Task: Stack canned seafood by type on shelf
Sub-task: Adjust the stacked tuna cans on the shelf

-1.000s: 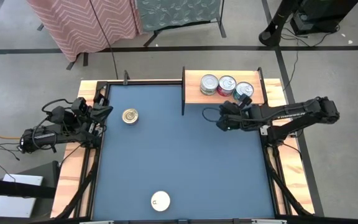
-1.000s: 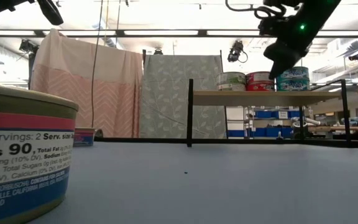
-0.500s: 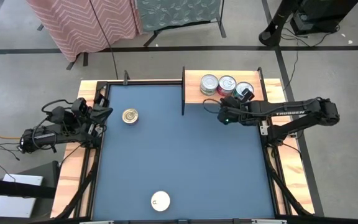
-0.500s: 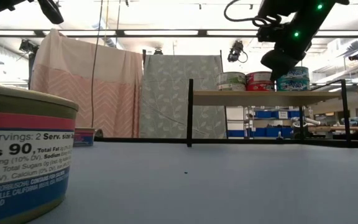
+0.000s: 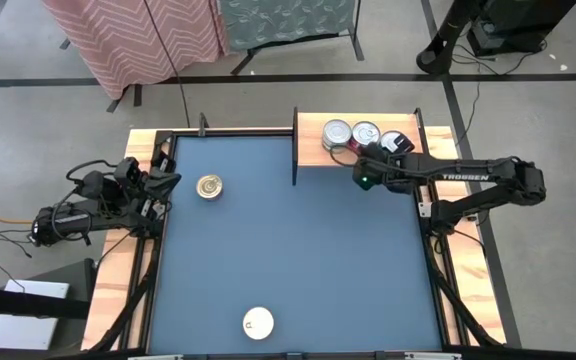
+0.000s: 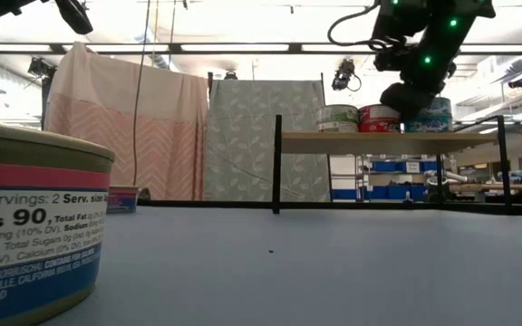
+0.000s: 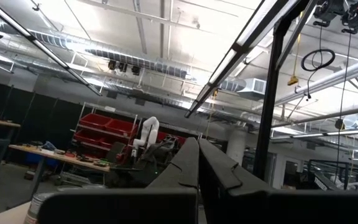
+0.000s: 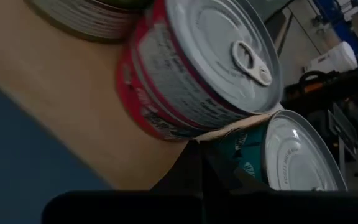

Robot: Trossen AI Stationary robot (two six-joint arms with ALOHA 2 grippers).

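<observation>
1. I am seeing three stacks of two tins standing in a row on the shelf (image 5: 313, 150): a stack with a greenish side (image 5: 337, 133), a red-labelled stack (image 5: 365, 132) touching it, and a teal-labelled stack (image 6: 439, 112) at the end, mostly hidden under the arm in the high view.
2. The right pincer (image 5: 361, 168) is hovering at the front edge of the shelf, just beside the red and teal tins. In the right wrist view its fingers are lying tight together, clenched on nothing.
3. A gold-lidded tin (image 5: 208, 186) is sitting on the blue tabletop (image 5: 298, 260) near its left side, well apart from the shelf.
4. A white-lidded tin (image 5: 258, 322) is standing at the near edge of the tabletop.
5. The left pincer (image 5: 166, 178) is waiting at the left rail, near the gold tin, with its fingers pressed together and empty.
</observation>
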